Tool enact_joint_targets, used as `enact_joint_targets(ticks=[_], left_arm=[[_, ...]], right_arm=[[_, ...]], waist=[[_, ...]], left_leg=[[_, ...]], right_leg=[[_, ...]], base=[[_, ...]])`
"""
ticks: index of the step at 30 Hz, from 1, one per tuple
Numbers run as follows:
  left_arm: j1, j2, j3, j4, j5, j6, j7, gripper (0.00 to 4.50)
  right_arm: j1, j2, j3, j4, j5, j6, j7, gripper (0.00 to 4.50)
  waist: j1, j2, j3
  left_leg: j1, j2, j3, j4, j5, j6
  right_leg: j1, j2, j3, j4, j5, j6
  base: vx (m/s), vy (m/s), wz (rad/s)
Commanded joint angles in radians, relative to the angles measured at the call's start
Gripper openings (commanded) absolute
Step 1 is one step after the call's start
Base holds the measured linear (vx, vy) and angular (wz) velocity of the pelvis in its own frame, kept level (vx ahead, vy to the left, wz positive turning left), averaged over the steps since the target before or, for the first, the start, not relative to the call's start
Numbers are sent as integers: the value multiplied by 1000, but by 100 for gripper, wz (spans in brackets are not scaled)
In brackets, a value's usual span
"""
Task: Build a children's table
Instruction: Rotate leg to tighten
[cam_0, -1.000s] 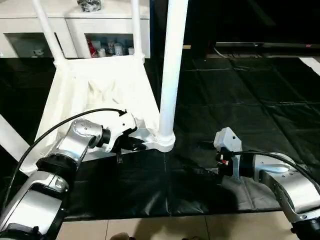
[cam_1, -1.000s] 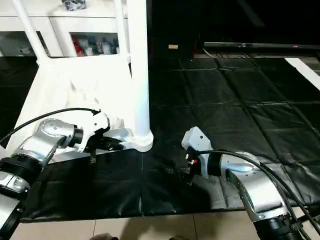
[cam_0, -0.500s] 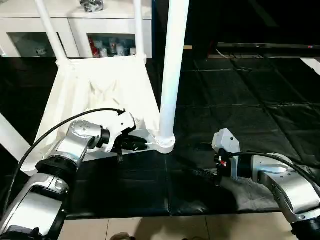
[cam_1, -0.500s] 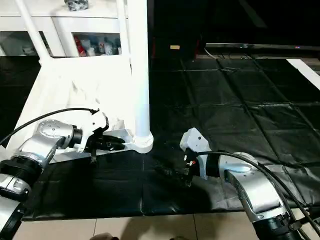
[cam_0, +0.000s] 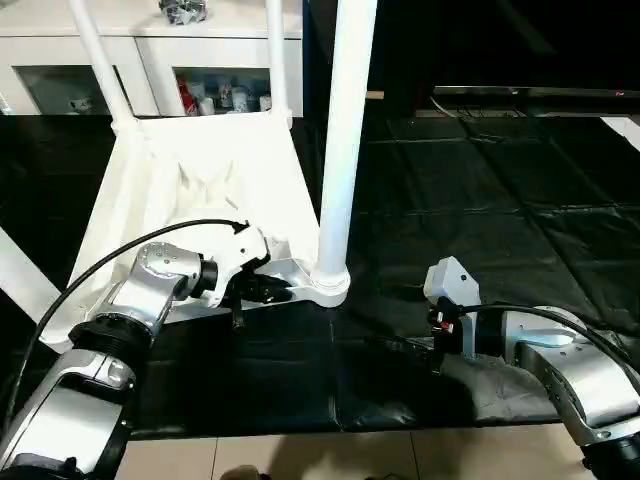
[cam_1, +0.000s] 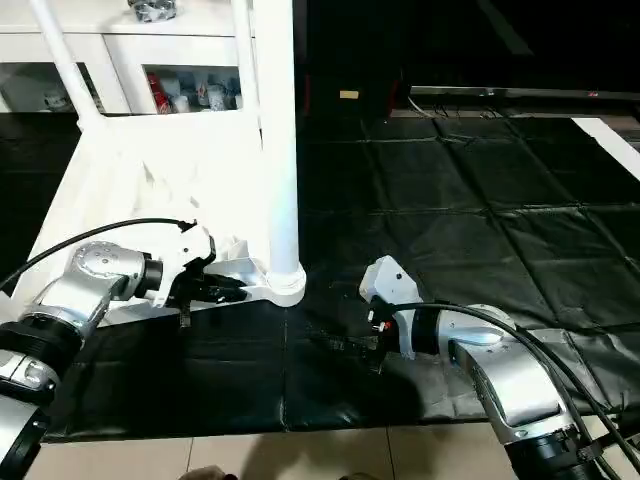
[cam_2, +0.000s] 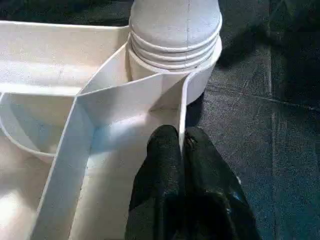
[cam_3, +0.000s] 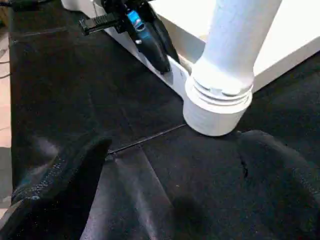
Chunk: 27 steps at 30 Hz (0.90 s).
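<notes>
Left gripper (cam_2: 181, 145) pinched shut on table top (cam_0: 190, 180) rim near leg (cam_0: 340, 130); right gripper (cam_3: 175, 180) fingers spread wide, holding nothing, over black mat (cam_0: 480, 200).

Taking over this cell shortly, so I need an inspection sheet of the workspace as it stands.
Surface: black mat over pale floor tiles.
Job's things: table top lies ribbed side up; near leg stands upright in its corner socket; two far legs also upright.
Clutter: nothing seen on the mat.
Grippers: left gripper shut on the table top's rim wall beside that socket; right gripper open, low over the mat, facing the socket.
Cables: black cable along the left forearm.
Surroundings: white cabinet behind.
</notes>
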Motion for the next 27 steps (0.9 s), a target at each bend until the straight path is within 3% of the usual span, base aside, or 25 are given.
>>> enact_joint_targets(ticks=[1, 6, 10, 19, 27], left_arm=[[-4, -1, 8, -1, 6, 9, 4, 1], [7, -4, 11, -35, -20, 0, -54, 1], [56, 6, -43, -125, -19, -13, -150, 1], [91, 5, -92, -201, 4, -40, -205, 1], [109, 5, -107, -281, -2, -25, -219, 1]], right_arm=[[-14, -8, 7, 2, -3, -8, 4, 450], [-25, -5, 0, 37, -13, -35, -2, 450], [-79, 2, -3, 147, -33, -121, 20, 450], [-172, 2, 33, 270, -31, -211, 139, 450], [-231, 35, 45, 376, -36, -256, 168, 450]], waist=[[4, 4, -67], [2, 3, -69], [2, -2, -70], [17, -4, -66], [22, -7, -70]], left_leg=[[11, 38, -18, -68, -243, 16], [10, 39, -17, -67, -228, 18], [12, 45, -16, -66, -218, 21], [17, 45, -12, -67, -239, 27], [12, 45, -11, -65, -211, 33]], right_leg=[[54, -86, 51, -92, -334, -148], [54, -87, 52, -89, -313, -158], [52, -91, 53, -81, -277, -186], [48, -88, 53, -86, -339, -171], [50, -89, 52, -79, -298, -178]], base=[[0, 0, 0], [0, 0, 0], [0, 0, 0], [0, 0, 0], [0, 0, 0]])
